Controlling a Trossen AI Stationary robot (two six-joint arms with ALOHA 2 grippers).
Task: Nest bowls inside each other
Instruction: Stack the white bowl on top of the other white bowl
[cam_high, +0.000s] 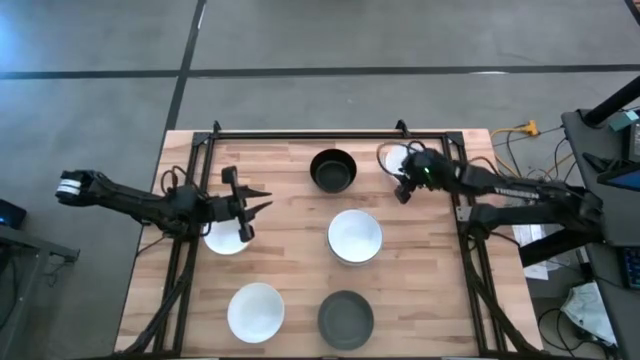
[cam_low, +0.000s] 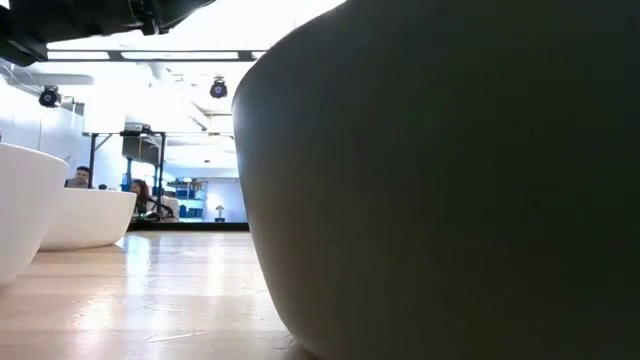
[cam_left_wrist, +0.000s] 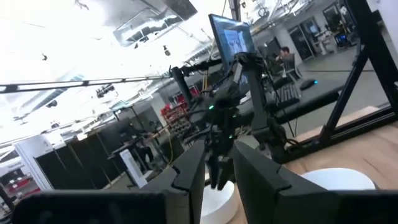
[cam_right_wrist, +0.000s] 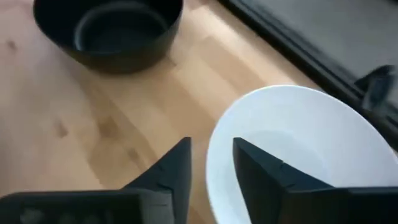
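Six bowls sit base down on the wooden table. A black bowl (cam_high: 333, 170) and a white bowl (cam_high: 393, 156) are at the far side, and a white bowl (cam_high: 355, 236) is in the middle. Another white bowl (cam_high: 227, 240) is left of the middle, with a white bowl (cam_high: 255, 312) and a dark grey bowl (cam_high: 346, 320) near. My right gripper (cam_high: 403, 188) (cam_right_wrist: 211, 152) is open over the far white bowl's (cam_right_wrist: 311, 143) rim, one finger over the inside and one outside. My left gripper (cam_high: 262, 200) (cam_left_wrist: 217, 158) is nearly closed, raised above the left white bowl and pointing right.
A black frame (cam_high: 300, 133) runs along the table's far edge and down both sides. Cables and equipment (cam_high: 590, 240) lie off the right edge. In the low view the dark grey bowl (cam_low: 450, 180) fills the near ground, with white bowls (cam_low: 90, 215) behind it. Bare wood lies between the bowls.
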